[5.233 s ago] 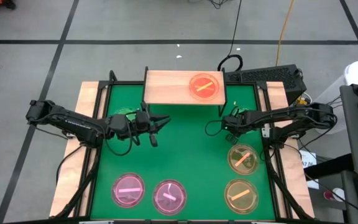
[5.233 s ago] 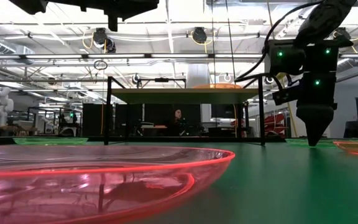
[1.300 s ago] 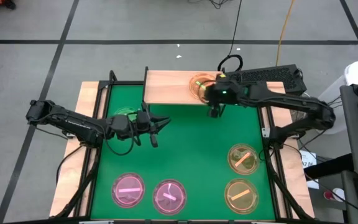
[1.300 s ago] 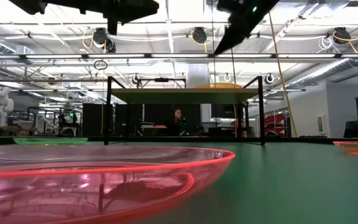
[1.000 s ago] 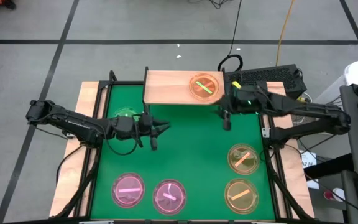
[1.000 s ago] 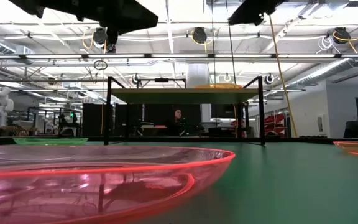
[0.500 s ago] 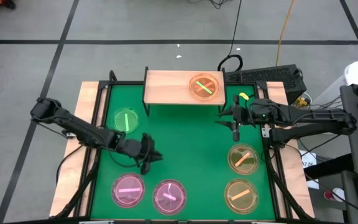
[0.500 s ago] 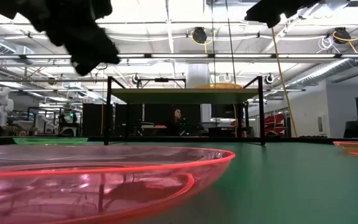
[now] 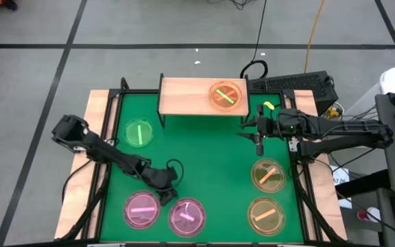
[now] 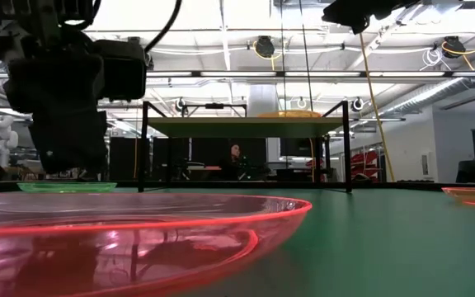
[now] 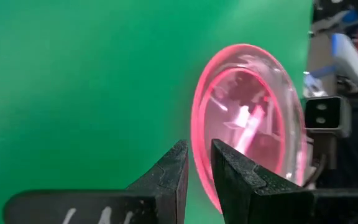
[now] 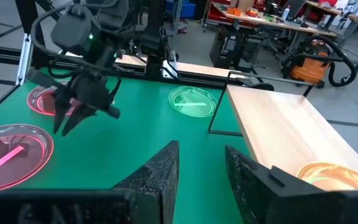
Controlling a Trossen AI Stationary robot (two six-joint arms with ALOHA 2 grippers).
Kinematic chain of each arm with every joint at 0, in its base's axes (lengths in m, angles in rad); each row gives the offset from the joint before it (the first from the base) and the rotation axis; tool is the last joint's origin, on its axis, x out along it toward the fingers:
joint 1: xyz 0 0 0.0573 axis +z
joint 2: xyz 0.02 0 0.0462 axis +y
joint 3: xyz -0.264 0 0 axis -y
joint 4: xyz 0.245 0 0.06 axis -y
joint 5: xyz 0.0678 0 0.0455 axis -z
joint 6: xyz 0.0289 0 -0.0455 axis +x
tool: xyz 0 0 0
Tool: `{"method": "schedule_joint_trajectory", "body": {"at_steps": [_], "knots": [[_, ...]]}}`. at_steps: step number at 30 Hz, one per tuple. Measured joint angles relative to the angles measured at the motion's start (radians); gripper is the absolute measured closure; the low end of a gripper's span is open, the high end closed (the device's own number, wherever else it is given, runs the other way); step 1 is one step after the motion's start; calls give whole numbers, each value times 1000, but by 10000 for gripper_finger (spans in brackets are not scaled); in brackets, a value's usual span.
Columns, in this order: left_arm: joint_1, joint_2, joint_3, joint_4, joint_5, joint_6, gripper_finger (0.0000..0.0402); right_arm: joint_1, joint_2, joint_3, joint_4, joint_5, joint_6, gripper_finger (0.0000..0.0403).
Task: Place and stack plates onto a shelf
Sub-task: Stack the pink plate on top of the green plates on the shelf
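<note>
The left gripper (image 9: 164, 195), fingers narrowly parted and empty, should straddle the pink plate's (image 9: 142, 208) ten-o'clock rim squarely before clenching.

No text, label, brand or number is legible in any view, except a few characters on the white paper label right of the table.

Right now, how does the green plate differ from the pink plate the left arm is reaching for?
The green plate lies alone near the shelf; the pink plate lies at the near edge beside a second pink plate. The left gripper is still moving toward the pink plate's rim; nothing touches the green plate. Both lie flat on the mat.
</note>
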Motion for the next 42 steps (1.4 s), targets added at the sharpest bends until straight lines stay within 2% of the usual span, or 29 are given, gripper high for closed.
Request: {"method": "schedule_joint_trajectory", "body": {"at_steps": [4,36,42], "knots": [[0,47,0,71,19,-4,327,0,0,0,-1,0,0,289],[-7,56,18,32,3,-54,327,0,0,0,-1,0,0,289],[-13,125,52,27,13,-48,327,0,0,0,-1,0,0,289]]}}
